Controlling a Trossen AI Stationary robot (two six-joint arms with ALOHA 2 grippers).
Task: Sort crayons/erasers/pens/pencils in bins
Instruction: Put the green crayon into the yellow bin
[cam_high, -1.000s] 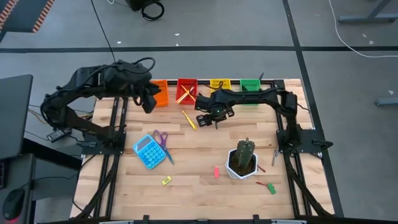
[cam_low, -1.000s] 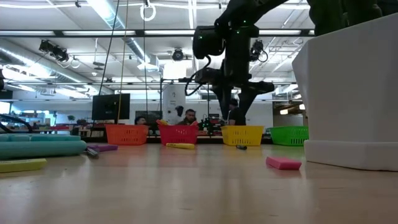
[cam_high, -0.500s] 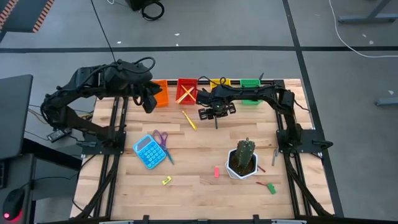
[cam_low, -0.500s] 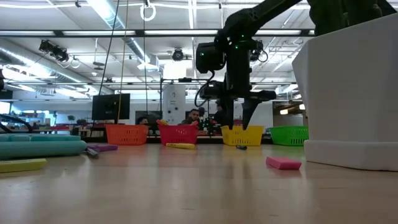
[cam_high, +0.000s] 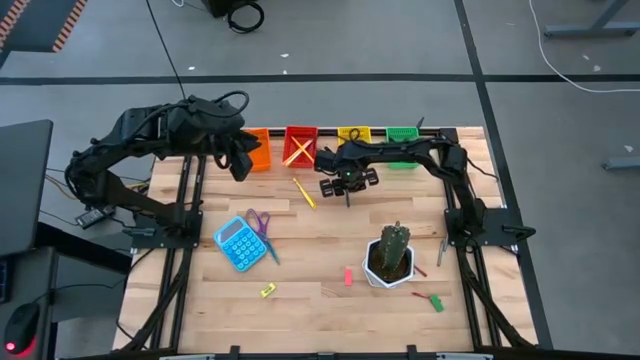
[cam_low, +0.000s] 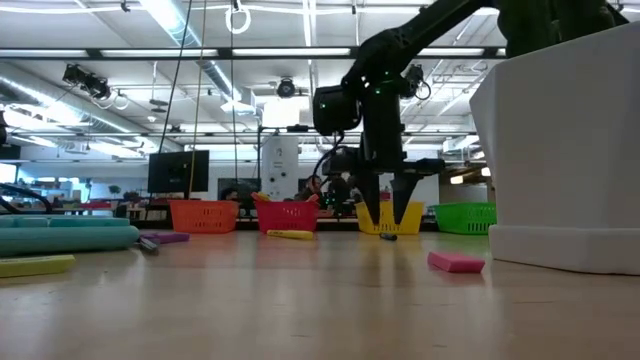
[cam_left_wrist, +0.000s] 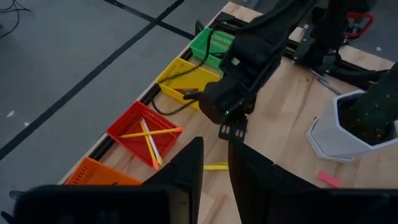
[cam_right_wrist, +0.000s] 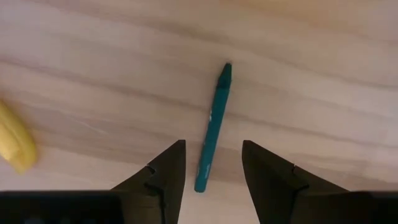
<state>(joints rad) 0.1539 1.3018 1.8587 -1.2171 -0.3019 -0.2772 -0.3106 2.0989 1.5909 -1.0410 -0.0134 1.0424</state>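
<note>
A dark teal crayon (cam_right_wrist: 212, 127) lies flat on the wooden table (cam_high: 320, 240), in front of the yellow bin (cam_high: 352, 134). My right gripper (cam_right_wrist: 212, 144) points straight down over it, open. One finger stands on each side of the crayon's near end, just above it and not touching; the low view shows the gripper (cam_low: 388, 222) above the crayon (cam_low: 388, 237). My left gripper (cam_high: 240, 165) hangs high near the orange bin (cam_high: 256, 148), open by a narrow gap and empty. The red bin (cam_high: 300, 143) holds crossed yellow pencils. The green bin (cam_high: 402, 135) stands at the far right.
A yellow stick (cam_high: 304, 192) lies left of the right gripper. A blue calculator (cam_high: 238, 244) and purple scissors (cam_high: 260, 225) lie at the left. The white cactus pot (cam_high: 390, 260) stands right of centre. Near it lie a pink eraser (cam_high: 348, 276), a yellow-green eraser (cam_high: 268, 291) and a green eraser (cam_high: 437, 303).
My right gripper has come down toward the table, over the teal crayon, and has shifted a little toward the right edge. The crayon has not moved.
</note>
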